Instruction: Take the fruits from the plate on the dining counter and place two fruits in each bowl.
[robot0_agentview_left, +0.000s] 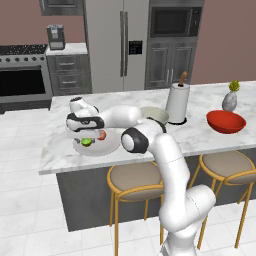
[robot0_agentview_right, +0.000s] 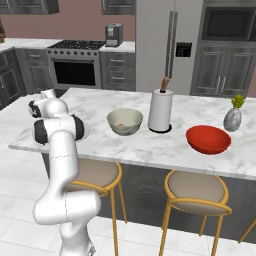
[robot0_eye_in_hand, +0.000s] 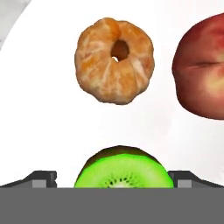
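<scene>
- The hand (robot0_eye_in_hand: 118, 181) hangs low over the plate (robot0_eye_in_hand: 52, 140) with its jaws wide, one dark fingertip (robot0_eye_in_hand: 41, 178) on each side of the green fruit (robot0_eye_in_hand: 124, 168); no contact can be made out.
- Just beyond the hand lie an orange-brown fruit (robot0_eye_in_hand: 114, 60) and the reddish fruit (robot0_eye_in_hand: 202, 65).
- Well off to the hand's side on the table (robot0_agentview_right: 145, 145), the beige-grey bowl (robot0_agentview_right: 125, 121) holds something small and orange; the red bowl (robot0_agentview_right: 208, 139) stands farther along.
</scene>
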